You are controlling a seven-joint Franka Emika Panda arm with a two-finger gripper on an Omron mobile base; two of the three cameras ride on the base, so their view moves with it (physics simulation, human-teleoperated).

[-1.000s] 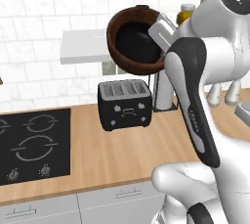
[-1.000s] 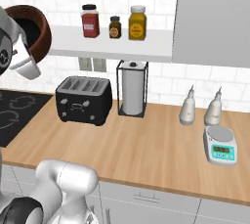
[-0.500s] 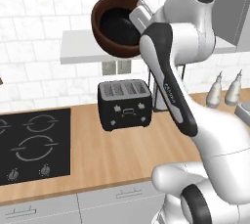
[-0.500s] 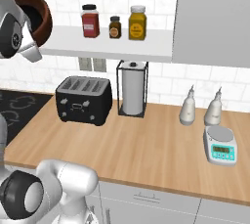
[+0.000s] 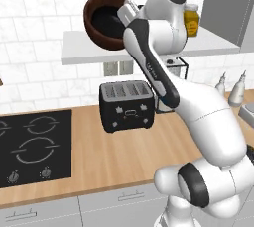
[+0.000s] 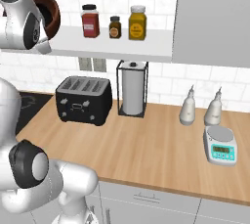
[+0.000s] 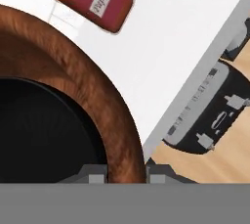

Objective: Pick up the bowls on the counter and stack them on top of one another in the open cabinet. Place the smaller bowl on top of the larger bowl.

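Observation:
The larger bowl (image 5: 99, 28) is reddish-brown and hangs tilted in the air, over the left end of the white shelf board of the open cabinet (image 5: 79, 55). Its mouth faces back toward the base. My gripper (image 5: 127, 15) is shut on its right rim. In the hand view the brown rim (image 7: 105, 120) runs down between my fingertips, where the gripper (image 7: 126, 177) pinches it. The bowl's inside (image 7: 39, 135) is black; I cannot tell whether that is the smaller bowl. In the right base view the bowl (image 6: 51, 13) shows behind my arm above the shelf (image 6: 102, 48).
A black toaster (image 5: 126, 106) and a paper towel holder (image 6: 133, 89) stand on the counter (image 6: 156, 154) under the shelf. Three jars sit on the shelf, the red one (image 6: 90, 21) nearest the bowl. Two bottles (image 6: 187, 110), a scale (image 6: 220, 145) and a hob (image 5: 34, 146) flank the worktop.
My arm has carried the brown bowl upward and farther in toward the wall, over the shelf's left end. The grip has stayed the same. The base has not moved.

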